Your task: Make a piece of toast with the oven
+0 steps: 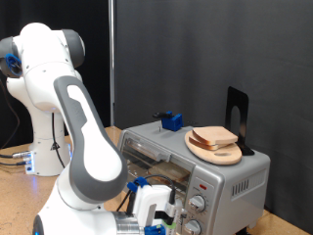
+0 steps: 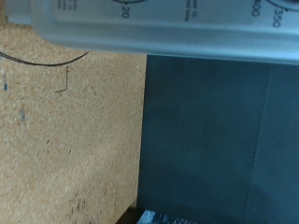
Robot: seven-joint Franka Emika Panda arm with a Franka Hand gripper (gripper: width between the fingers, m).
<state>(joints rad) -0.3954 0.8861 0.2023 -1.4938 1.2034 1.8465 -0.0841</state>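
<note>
Exterior view: gripper (image 1: pixel 156 217) sits low by the oven (image 1: pixel 196 162) knobs (image 1: pixel 197 204); can't tell jaw state. Toast (image 1: pixel 217 136) on board (image 1: pixel 213 149) atop oven. I'd approach slow, probably aligning w/ the dial.

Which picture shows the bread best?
The exterior view: two pieces of toast lie on a round wooden board on top of the oven. The wrist view shows no bread, only the oven's dial panel close up, the table top and a dark grey surface.
</note>
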